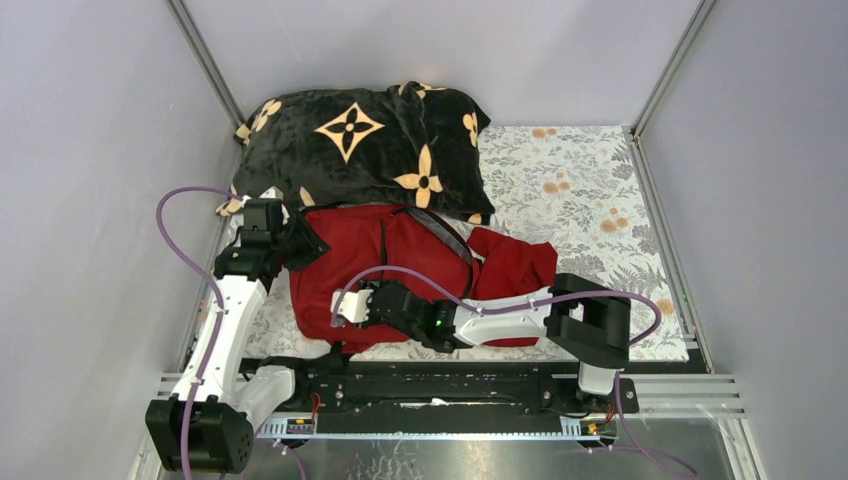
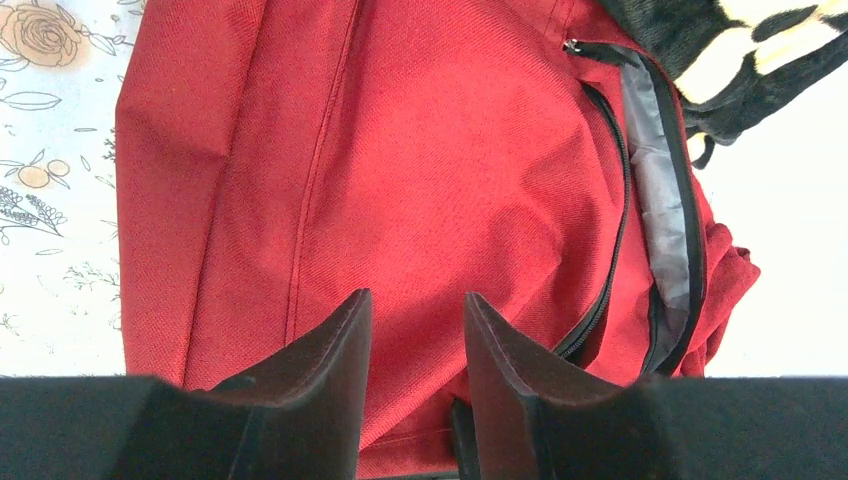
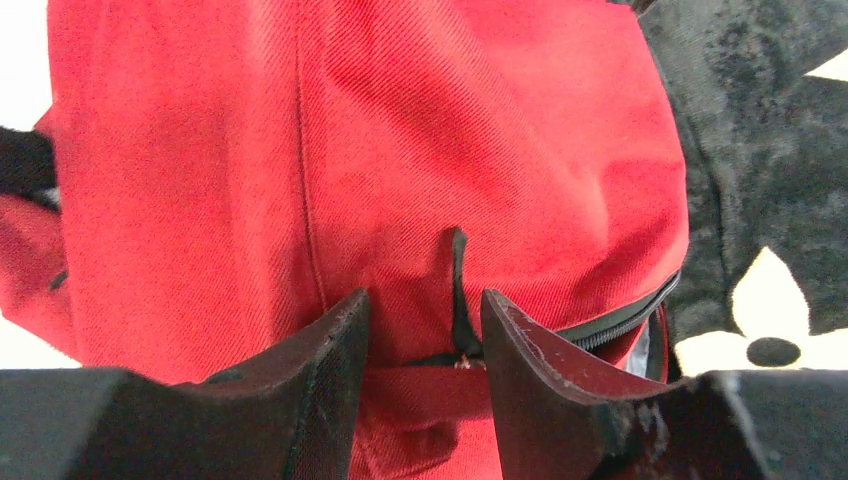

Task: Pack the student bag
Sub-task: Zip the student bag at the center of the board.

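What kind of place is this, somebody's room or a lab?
Probably a lab robot cell, not a room: plain grey walls in an aluminium frame enclose it, the left arm and right arm are bolted to a rail, and the student bag lies on a floral cloth.

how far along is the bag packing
Early. Done: the backpack has its zipper partly open, grey lining showing. In hand: the left gripper and right gripper hang open over it, the right astride a black zipper pull. To do: the blanket and red cloth lie outside; nothing visibly packed.
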`<act>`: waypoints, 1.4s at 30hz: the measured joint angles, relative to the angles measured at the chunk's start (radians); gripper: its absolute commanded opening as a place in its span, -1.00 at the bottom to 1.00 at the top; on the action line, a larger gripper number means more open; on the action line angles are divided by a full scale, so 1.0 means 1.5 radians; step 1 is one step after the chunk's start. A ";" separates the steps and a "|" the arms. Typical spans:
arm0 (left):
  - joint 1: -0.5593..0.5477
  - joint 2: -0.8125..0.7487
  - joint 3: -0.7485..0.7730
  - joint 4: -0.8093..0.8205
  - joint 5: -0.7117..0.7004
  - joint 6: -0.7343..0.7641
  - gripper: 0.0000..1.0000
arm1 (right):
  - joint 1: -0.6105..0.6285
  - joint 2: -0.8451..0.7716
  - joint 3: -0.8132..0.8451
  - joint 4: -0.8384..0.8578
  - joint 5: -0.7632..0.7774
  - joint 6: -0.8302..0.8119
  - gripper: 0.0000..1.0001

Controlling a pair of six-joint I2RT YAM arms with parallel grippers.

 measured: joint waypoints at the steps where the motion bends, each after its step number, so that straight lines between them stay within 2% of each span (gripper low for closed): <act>1: 0.000 -0.001 -0.003 0.000 0.001 0.000 -0.08 | 0.001 0.007 0.008 0.002 0.008 -0.006 0.03; 6: 0.000 -0.005 -0.017 0.004 0.009 0.001 -0.08 | 0.003 0.026 0.022 0.010 0.031 -0.015 -0.05; 11: 0.000 -0.005 -0.026 0.007 0.019 0.005 -0.08 | 0.003 0.045 0.044 0.011 0.051 -0.015 -0.62; 16: 0.000 -0.005 -0.028 0.009 0.026 0.014 -0.06 | 0.002 0.055 0.054 0.002 0.052 0.006 -0.85; 18: 0.000 -0.006 -0.030 0.010 0.030 0.019 -0.05 | -0.001 0.056 0.074 -0.033 0.046 0.031 -1.00; 23: 0.000 -0.008 -0.031 0.009 0.054 0.031 0.00 | -0.014 0.058 0.137 -0.098 0.013 0.101 -1.00; 31: 0.001 -0.012 -0.031 0.010 0.106 0.048 0.11 | -0.030 0.024 0.108 -0.120 -0.003 0.202 -1.00; 36: -0.003 -0.029 -0.020 0.005 0.137 0.052 0.27 | -0.077 -0.058 0.033 -0.091 -0.082 0.306 -1.00; 39: -0.017 -0.040 0.006 0.006 0.152 0.059 0.47 | -0.132 -0.116 -0.032 -0.034 -0.142 0.381 -1.00; 42: -0.050 -0.051 0.008 0.010 0.171 0.067 0.50 | -0.174 -0.155 -0.077 0.004 -0.170 0.450 -1.00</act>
